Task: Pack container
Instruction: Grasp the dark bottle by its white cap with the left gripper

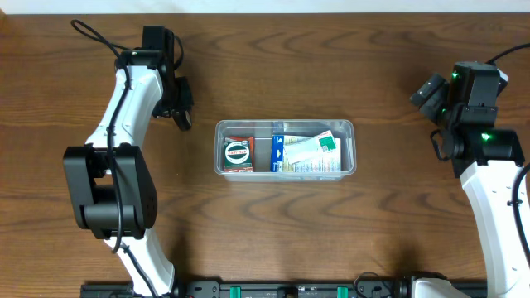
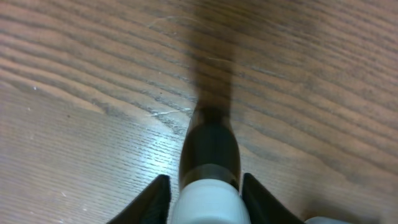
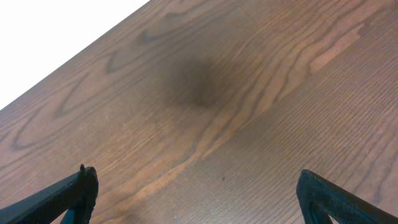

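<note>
Closest in, my left pincer (image 2: pixel 206 186) stands narrow, its jaws flanking a small white cylinder with a dark tip (image 2: pixel 210 146) that points down at the worktop (image 1: pixel 281 232). It looks gripped, though I can't tell how firmly.

Further out, the container (image 1: pixel 286 122) sits mid-worktop, to the right of that pincer and a little nearer the arm bases, close by but clear of it. It already holds a green-and-red box (image 1: pixel 238 154) at its left end and blue-and-white packets (image 1: pixel 308 154) filling the rest. I see nothing else loose in the overhead view, so I judge the packing mostly done, with this cylinder left to go in.

Farthest off, my right pincer (image 3: pixel 196 180) hangs wide and empty over bare wood, well apart from the container.
</note>
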`<control>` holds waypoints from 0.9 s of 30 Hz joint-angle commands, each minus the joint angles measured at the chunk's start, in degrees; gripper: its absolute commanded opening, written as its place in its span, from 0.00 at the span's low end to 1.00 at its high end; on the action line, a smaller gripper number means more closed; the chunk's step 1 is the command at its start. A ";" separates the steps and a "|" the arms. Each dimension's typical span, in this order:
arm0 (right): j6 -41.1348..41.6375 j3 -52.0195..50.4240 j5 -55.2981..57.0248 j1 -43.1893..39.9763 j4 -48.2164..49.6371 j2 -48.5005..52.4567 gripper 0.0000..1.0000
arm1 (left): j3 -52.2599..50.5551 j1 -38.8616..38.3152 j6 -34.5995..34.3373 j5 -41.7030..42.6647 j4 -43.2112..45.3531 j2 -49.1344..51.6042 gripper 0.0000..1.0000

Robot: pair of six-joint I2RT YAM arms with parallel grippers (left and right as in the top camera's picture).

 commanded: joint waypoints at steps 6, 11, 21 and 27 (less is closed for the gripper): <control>0.74 0.48 0.35 -0.70 -0.07 0.09 0.99 | 0.90 0.11 -0.37 -0.17 0.02 -0.11 0.15; 0.74 0.48 0.35 -0.70 -0.07 0.09 0.99 | 0.90 0.11 -0.35 -0.17 -0.02 -0.42 0.15; 0.74 0.48 0.35 -0.70 -0.07 0.09 0.99 | 0.90 0.09 -0.35 2.40 -2.34 -10.75 0.15; 0.74 0.48 0.35 -0.70 -0.04 0.09 0.99 | 0.90 -0.11 -0.35 14.60 -7.30 -19.67 0.15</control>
